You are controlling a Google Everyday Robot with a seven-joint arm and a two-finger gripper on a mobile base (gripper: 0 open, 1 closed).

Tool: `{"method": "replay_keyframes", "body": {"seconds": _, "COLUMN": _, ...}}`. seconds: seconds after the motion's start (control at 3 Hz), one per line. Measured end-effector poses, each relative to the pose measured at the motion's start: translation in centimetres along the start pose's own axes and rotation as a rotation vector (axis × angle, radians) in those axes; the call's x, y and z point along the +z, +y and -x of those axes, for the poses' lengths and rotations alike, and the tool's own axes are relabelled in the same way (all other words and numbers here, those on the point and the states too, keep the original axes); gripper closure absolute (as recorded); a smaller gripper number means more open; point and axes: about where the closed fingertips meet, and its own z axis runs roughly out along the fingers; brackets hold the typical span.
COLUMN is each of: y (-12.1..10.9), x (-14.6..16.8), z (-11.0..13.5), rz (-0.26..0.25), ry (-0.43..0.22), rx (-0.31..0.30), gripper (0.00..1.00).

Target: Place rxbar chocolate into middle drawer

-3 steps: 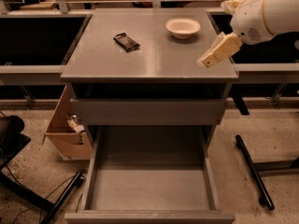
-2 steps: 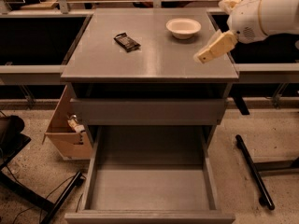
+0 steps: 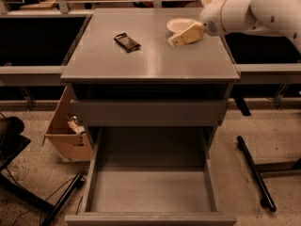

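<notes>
The rxbar chocolate (image 3: 127,42), a small dark flat bar, lies on the grey cabinet top (image 3: 150,62), left of centre toward the back. My gripper (image 3: 176,40) hangs well above the top to the bar's right, about a bar's length and a half away, just in front of the cream-white bowl (image 3: 179,24). The white arm (image 3: 254,13) comes in from the upper right. The middle drawer (image 3: 150,189) is pulled wide open below, with its flat grey floor bare.
A closed grey drawer front (image 3: 148,112) sits above the open one. A cardboard box (image 3: 66,135) stands on the floor at the left. A black bar (image 3: 254,171) lies on the floor at the right. Dark bins flank the cabinet.
My gripper has moved left across the cabinet top, from its right edge to a spot in front of the bowl, closer to the bar. The bar and drawer have not moved.
</notes>
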Motion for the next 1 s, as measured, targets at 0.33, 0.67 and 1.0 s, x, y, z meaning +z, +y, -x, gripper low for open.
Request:
{"method": "replay_keyframes", "body": {"seconds": 0.33, "y": -1.3, "x": 6.2, "z": -0.3, "rz": -0.042, "ry": 0.025, "rx": 0.100, "gripper": 0.00}}
{"method": "replay_keyframes", "body": {"seconds": 0.67, "y": -1.9, "x": 12.3, "z": -1.1, "rz": -0.032, "ry": 0.070, "rx": 0.183, "gripper": 0.00}}
{"method": "replay_keyframes", "body": {"seconds": 1.0, "y": -1.6, "x": 17.3, "z": -1.0, "rz": 0.017, "ry": 0.090, "rx": 0.216, "gripper": 0.00}}
